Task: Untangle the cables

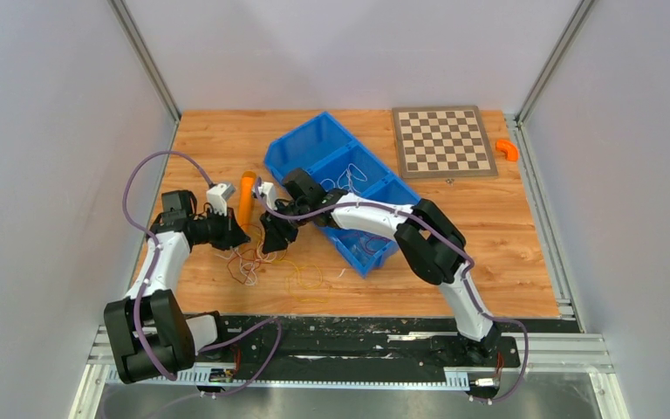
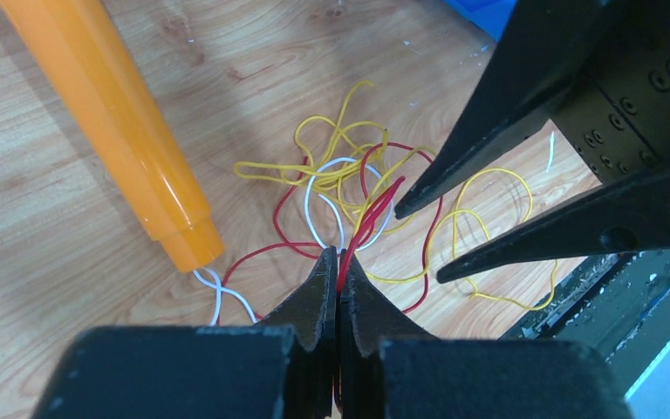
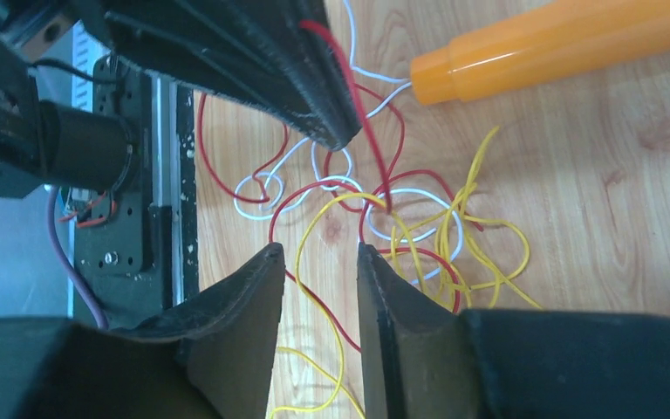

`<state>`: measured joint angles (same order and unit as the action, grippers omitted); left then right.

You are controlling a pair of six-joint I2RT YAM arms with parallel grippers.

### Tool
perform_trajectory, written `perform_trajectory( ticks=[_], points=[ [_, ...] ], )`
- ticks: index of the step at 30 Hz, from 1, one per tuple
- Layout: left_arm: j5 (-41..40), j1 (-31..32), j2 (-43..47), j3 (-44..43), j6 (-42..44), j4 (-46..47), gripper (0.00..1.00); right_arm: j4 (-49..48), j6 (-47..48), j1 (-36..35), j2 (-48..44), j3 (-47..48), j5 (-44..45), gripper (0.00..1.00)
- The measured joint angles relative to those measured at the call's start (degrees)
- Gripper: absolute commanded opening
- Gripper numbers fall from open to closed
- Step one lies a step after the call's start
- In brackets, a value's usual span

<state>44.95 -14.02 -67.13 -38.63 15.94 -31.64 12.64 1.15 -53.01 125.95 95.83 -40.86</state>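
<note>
Top external view, read from the left side across: a plain grey wall [image 1: 52,175] closes the cell, and the left arm [image 1: 153,271] reaches in over the wooden bench [image 1: 506,262]. The left end effector [image 2: 338,262] is pinched together on a red cable [image 2: 368,214], which the left wrist view shows running out of the closed tips into the heap. Just beside it lies an orange tube [image 1: 246,199], with a white strand emerging at its near end. The cables [image 1: 257,260] sit on the bench between the two arms, near the front edge. They are red, white and yellow loops crossing one another in one loose knot, with a yellow loop [image 1: 307,279] spread a little to the right. The right end effector [image 3: 318,257] hangs low over the knot with its jaws apart. A red strand passes beneath the gap, but nothing is clamped there as far as the right wrist view shows. I judge the task partly done: one strand is held, others already lie separate in the bin, and the knot remains to be pulled apart. Further right stand a blue compartment bin [image 1: 292,144] holding more thin wires, a chessboard [image 1: 445,141], a small orange piece [image 1: 508,150] and the right grey wall [image 1: 637,175].
</note>
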Motion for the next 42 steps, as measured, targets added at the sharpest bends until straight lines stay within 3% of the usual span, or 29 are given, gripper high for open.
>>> perform_trajectory(
  ticks=[16, 22, 26, 34, 42],
  points=[
    [0.0, 0.0, -2.1, -2.3, 0.5, -0.8, 0.0, -6.8, -12.1, -2.2, 4.4, -0.3, 4.5, 0.44],
    [0.0, 0.0, -2.7, -3.0, 0.5, -0.8, 0.0, -7.6, -13.5, -2.6, 5.1, -0.7, 5.0, 0.34],
    [0.0, 0.0, -2.7, -3.2, 0.5, -0.8, 0.0, -7.9, -13.8, -2.6, 5.1, -0.7, 5.0, 0.0],
    [-1.3, 0.0, -2.7, -3.2, 1.4, -1.9, 0.0, -7.8, -14.3, -1.0, 3.7, -0.7, 1.6, 0.0],
    [-8.3, -0.4, -8.9, -4.5, 3.1, -5.0, 0.0, -7.6, -14.6, 2.7, -11.8, 3.3, -4.9, 0.0]
  ],
)
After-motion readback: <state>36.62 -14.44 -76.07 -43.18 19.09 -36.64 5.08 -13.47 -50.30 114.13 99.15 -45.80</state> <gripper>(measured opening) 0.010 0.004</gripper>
